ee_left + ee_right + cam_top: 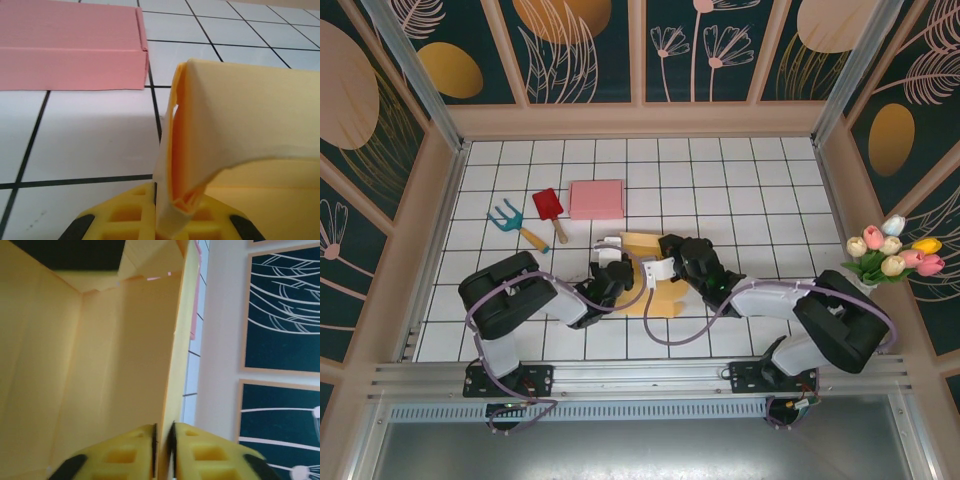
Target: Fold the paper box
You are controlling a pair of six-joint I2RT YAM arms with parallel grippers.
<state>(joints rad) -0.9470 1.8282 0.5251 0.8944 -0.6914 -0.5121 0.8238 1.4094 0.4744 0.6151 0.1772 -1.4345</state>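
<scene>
The yellow paper box [638, 243] lies half-folded at the middle of the white tiled table, between my two grippers. My left gripper [623, 264] is at the box's left side. In the left wrist view the left gripper [172, 212] is shut on a crumpled, doubled-over flap of the paper box [250, 110]. My right gripper [657, 270] reaches in from the right. In the right wrist view the right gripper [164, 432] straddles an upright wall of the paper box [115, 365], its jaws slightly parted with a thin sliver of gap beside the wall.
A closed pink box [596, 199] sits just behind the yellow one, and shows close ahead as the pink box [70, 50] in the left wrist view. A red trowel [550, 210] and a blue hand rake [510, 222] lie at the left. Tulips [892, 250] stand at the right wall.
</scene>
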